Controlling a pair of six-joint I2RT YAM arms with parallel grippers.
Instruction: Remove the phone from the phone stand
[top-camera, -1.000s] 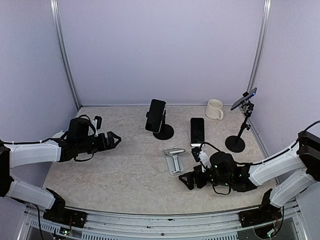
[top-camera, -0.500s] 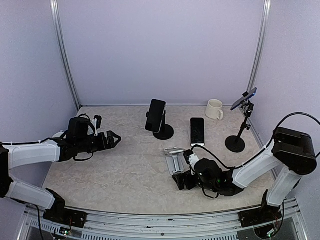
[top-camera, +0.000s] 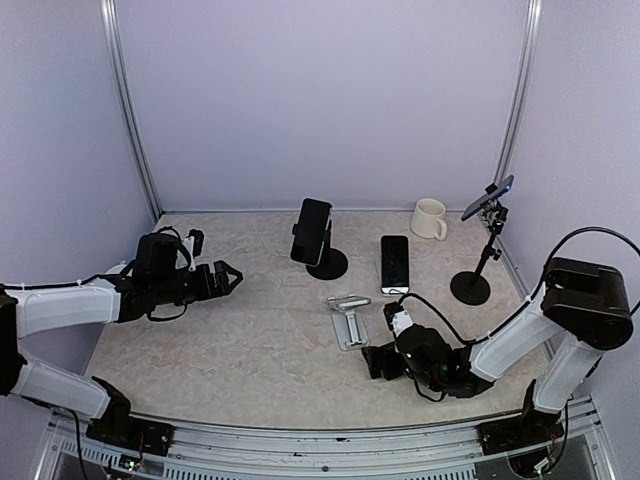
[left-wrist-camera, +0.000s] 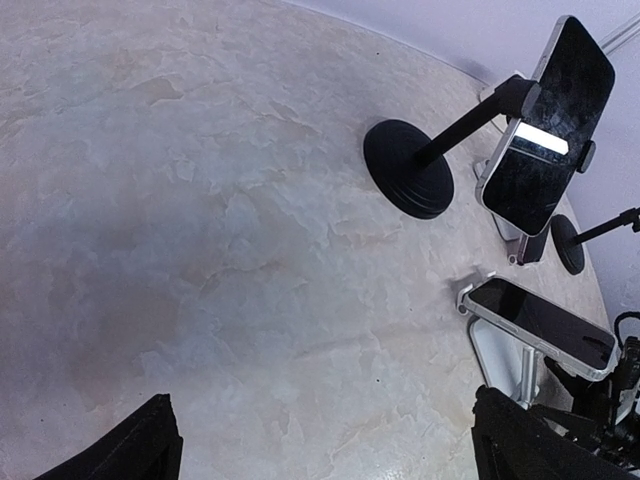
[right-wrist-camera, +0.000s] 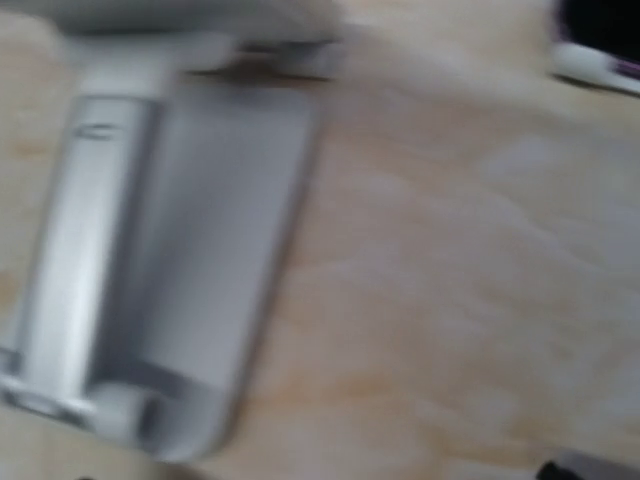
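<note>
A black phone (top-camera: 313, 230) is clamped upright in a black round-based stand (top-camera: 327, 264) at the table's middle back; the left wrist view shows the phone (left-wrist-camera: 548, 125) and the stand (left-wrist-camera: 408, 168) too. A second phone (top-camera: 488, 197) sits on a thin tripod stand (top-camera: 471, 286) at the right. My left gripper (top-camera: 230, 277) is open and empty, well left of the black stand. My right gripper (top-camera: 373, 360) is low over the table just right of a silver folding stand (top-camera: 350, 323). It looks open and holds nothing. The right wrist view is blurred.
A third phone (top-camera: 395, 263) lies flat on the table between the two stands. A white mug (top-camera: 430, 218) stands at the back right. The silver folding stand fills the left of the right wrist view (right-wrist-camera: 170, 260). Walls enclose the table on three sides.
My right gripper moved left up to the silver stand, then drew back slightly right, and the arm folded lower. The left arm has not moved.
</note>
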